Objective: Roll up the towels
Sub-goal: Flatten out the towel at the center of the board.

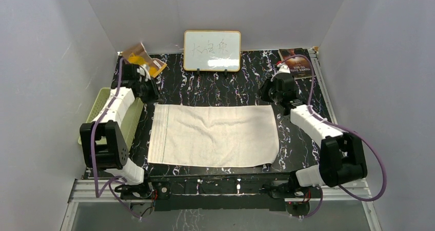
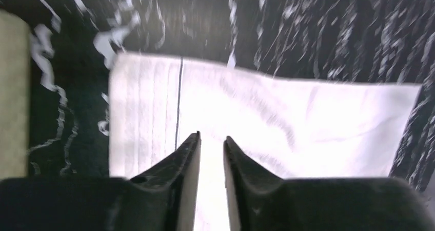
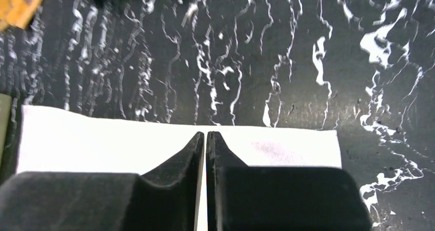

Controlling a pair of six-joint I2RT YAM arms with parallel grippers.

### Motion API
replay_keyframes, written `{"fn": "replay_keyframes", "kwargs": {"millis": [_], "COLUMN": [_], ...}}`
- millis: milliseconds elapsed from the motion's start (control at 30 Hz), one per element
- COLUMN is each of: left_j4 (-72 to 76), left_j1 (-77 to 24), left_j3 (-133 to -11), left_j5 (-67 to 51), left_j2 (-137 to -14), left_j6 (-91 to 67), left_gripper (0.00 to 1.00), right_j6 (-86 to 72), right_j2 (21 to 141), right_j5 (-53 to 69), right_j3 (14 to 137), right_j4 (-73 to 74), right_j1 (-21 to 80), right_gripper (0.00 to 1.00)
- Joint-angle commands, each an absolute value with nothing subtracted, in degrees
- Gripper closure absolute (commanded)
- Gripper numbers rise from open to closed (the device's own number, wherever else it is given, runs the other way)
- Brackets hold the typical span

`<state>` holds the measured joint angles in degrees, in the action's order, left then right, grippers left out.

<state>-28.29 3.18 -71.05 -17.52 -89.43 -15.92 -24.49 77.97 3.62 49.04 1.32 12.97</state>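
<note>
End effectors (image 2: pixel 211 141) (image 3: pixel 205 136) two; cream towel (image 1: pixel 213 136) one; orange package (image 1: pixel 139 57) one

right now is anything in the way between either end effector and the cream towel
Nothing visible. The left end effector and the right end effector are both over the far edge of the cream towel, with only bare cloth beneath them. The green basket lies beside the towel on the left, not on it.
</note>
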Motion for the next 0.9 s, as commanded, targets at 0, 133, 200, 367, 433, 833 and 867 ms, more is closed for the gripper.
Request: {"fn": "replay_keyframes", "kwargs": {"millis": [0, 133, 200, 367, 433, 833, 867], "left_j4": [-24.16, -21.96, -20.51, -20.62, -20.65, -22.08, -22.93], "left_j1": [2.35, 2.39, 2.4, 2.52, 2.56, 3.34, 3.32], "left_j3": [-60.25, -59.96, -60.71, -65.58, -67.11, -77.71, -79.59], "left_j5": [-21.1, -19.48, -17.4, -14.29, -13.82, -14.47, -14.55], "left_j2": [-90.99, -95.07, -97.5, -103.65, -105.62, -117.38, -118.44], "left_j6": [-18.15, -18.26, -18.55, -19.31, -19.58, -18.19, -17.79], "left_gripper": [0.87, 1.0, 1.0, 1.0, 1.0, 1.0, 1.0], "right_j6": [-26.94, -28.61, -28.61, -28.13, -28.04, -27.56, -27.43], "right_j2": [82.06, 85.73, 87.95, 92.36, 93.99, 110.2, 111.43], "right_j5": [6.67, 7.6, 8.54, 7.6, 6.98, 4.6, 4.57], "right_j3": [47.22, 46.89, 47.64, 49.74, 50.48, 62.41, 64.32], "right_j4": [1.03, 0.12, 0.3, 2.42, 3.09, 4.08, 4.53], "right_j1": [11.49, 8.55, 7.37, 5.36, 4.67, 2.33, 2.28], "right_gripper": [1.0, 1.0, 1.0, 1.0, 1.0, 1.0, 1.0]}}
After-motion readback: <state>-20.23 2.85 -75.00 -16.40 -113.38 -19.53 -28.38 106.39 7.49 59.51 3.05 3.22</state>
